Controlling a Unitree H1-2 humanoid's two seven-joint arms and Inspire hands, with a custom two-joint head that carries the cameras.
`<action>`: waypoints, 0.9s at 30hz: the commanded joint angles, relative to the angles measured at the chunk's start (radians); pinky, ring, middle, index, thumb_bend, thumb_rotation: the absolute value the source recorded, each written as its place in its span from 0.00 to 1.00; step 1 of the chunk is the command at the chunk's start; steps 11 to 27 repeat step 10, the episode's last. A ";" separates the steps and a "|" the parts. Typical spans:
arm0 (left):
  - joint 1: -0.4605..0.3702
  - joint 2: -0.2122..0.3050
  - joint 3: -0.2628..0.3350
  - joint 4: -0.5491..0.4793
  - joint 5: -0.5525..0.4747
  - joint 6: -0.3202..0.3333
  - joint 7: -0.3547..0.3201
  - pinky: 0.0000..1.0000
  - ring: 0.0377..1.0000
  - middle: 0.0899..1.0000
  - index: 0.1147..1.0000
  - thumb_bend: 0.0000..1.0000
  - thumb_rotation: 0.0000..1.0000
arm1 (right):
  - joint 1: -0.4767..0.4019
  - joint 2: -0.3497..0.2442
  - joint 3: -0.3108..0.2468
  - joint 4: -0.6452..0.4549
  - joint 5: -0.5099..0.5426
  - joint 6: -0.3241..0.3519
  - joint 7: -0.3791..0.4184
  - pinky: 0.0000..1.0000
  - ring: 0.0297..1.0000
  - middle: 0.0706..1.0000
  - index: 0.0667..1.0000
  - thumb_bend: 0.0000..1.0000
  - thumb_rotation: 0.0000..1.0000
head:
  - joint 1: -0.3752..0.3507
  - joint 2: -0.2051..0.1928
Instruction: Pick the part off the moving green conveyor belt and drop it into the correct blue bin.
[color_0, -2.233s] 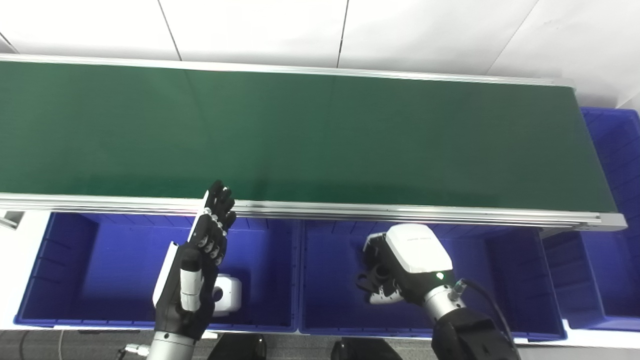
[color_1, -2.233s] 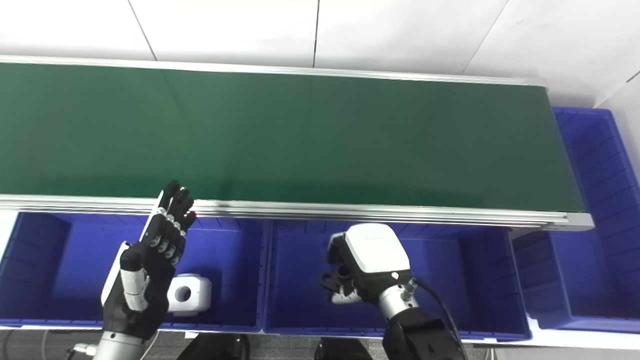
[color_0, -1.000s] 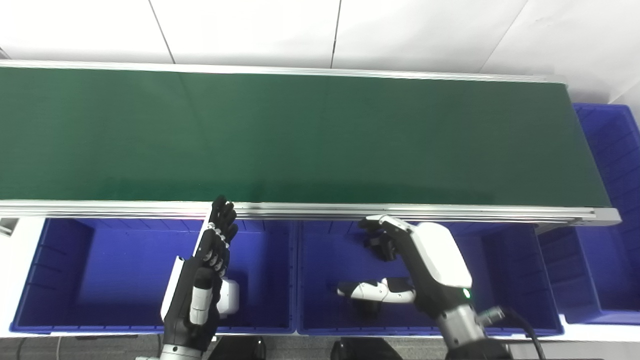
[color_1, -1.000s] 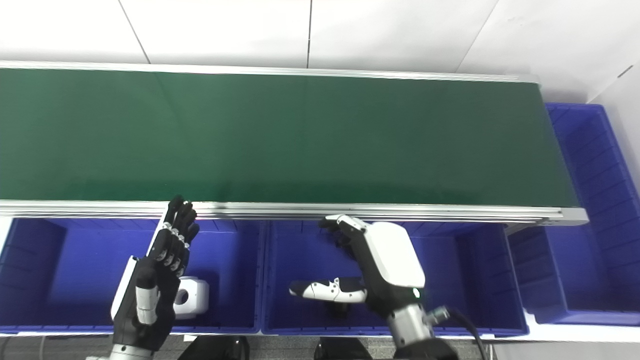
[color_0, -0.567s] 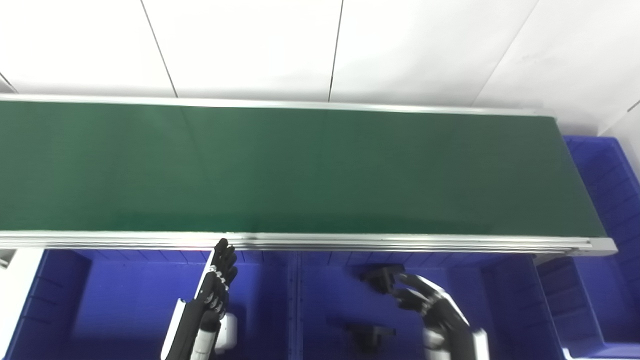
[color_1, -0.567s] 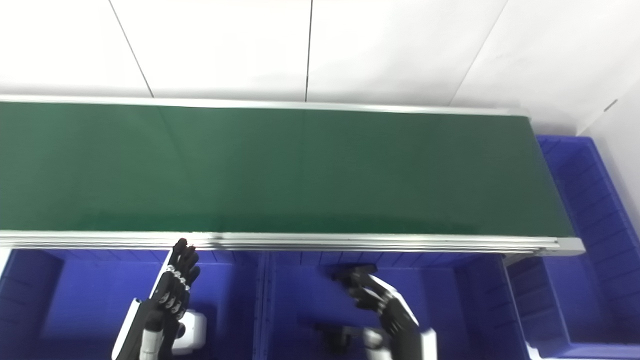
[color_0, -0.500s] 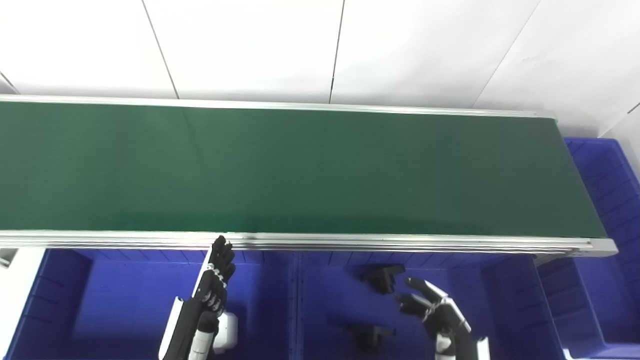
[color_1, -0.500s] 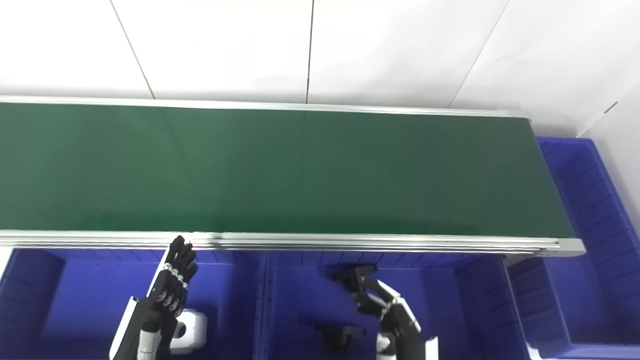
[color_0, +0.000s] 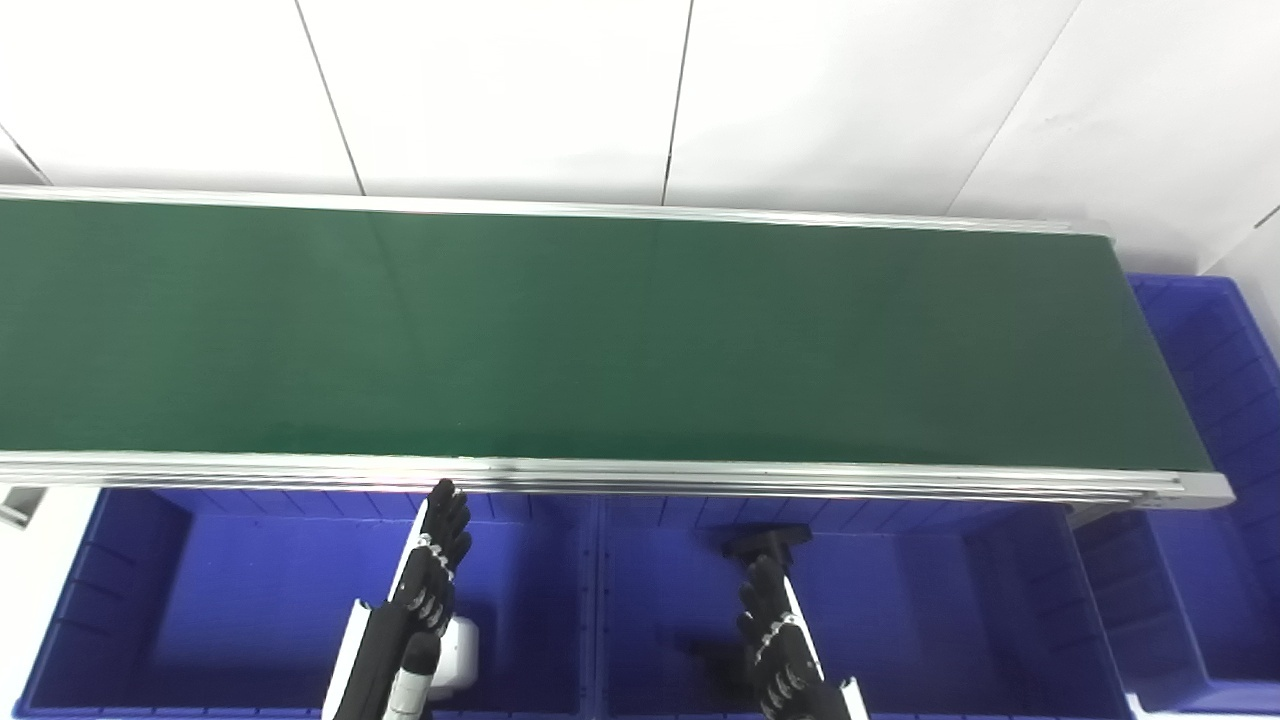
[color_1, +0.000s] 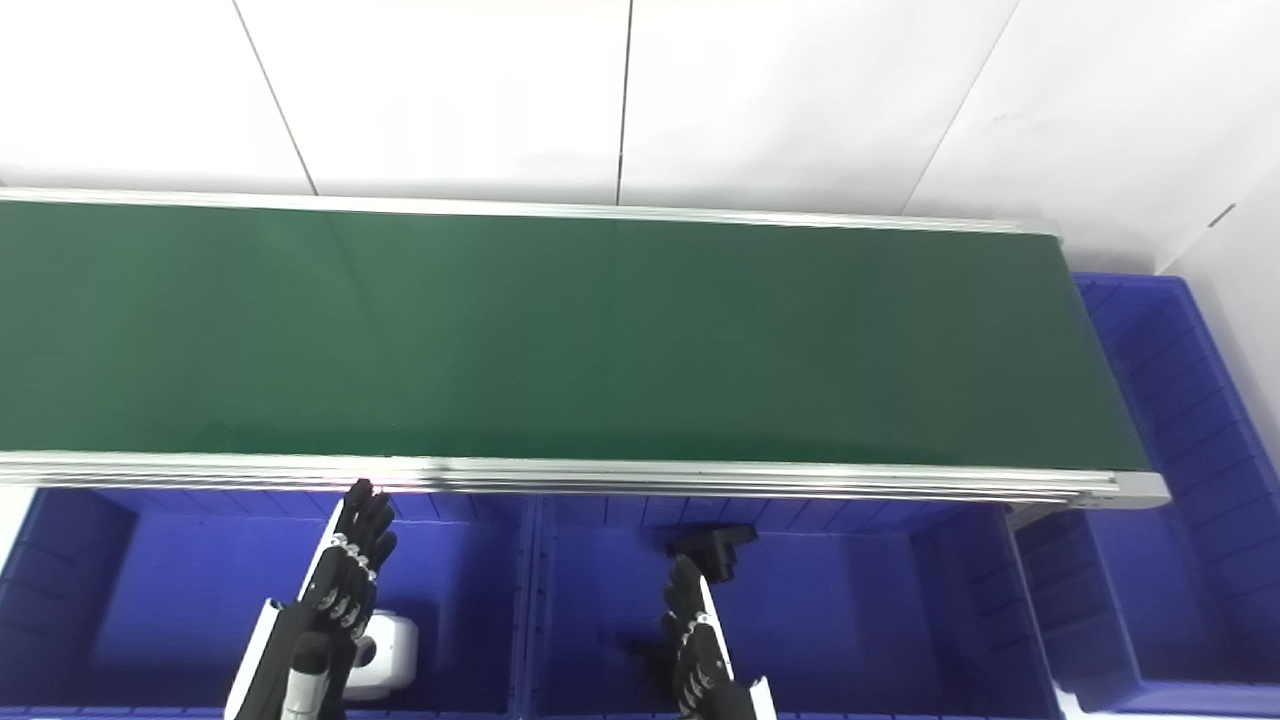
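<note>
Green conveyor belt (color_0: 600, 330) runs left to right with nothing on it. Below its near rail sit two blue bins side by side: left bin (color_0: 150, 590) and middle bin (color_0: 950, 600); a third blue bin (color_0: 1230, 380) stands at the belt's right end. Black part (color_0: 768, 541) lies in the middle bin near its far wall; a second dark piece (color_1: 650, 650) lower down is mostly hidden, can't tell its shape. White part (color_1: 385, 640) lies in the left bin. Left hand (color_0: 430, 580) is over the left bin, fingers straight and spread, holding nothing, fingertips near the rail. Right hand (color_0: 775, 640) is over the middle bin, fingers extended and apart, empty, just below the black part.
</note>
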 joint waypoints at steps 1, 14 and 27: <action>0.016 -0.007 -0.004 -0.049 -0.001 -0.012 -0.003 1.00 1.00 1.00 1.00 0.77 0.95 | 0.022 0.011 -0.005 -0.041 -0.029 -0.044 0.014 1.00 1.00 1.00 1.00 0.92 0.95 | -0.001 0.007; 0.034 -0.010 -0.008 -0.080 -0.013 0.006 -0.003 1.00 1.00 1.00 1.00 0.77 0.92 | 0.027 0.024 -0.029 -0.064 -0.115 -0.043 0.014 1.00 1.00 1.00 1.00 0.92 0.99 | 0.008 0.029; 0.034 -0.010 -0.008 -0.080 -0.013 0.006 -0.003 1.00 1.00 1.00 1.00 0.77 0.92 | 0.027 0.024 -0.029 -0.064 -0.115 -0.043 0.014 1.00 1.00 1.00 1.00 0.92 0.99 | 0.008 0.029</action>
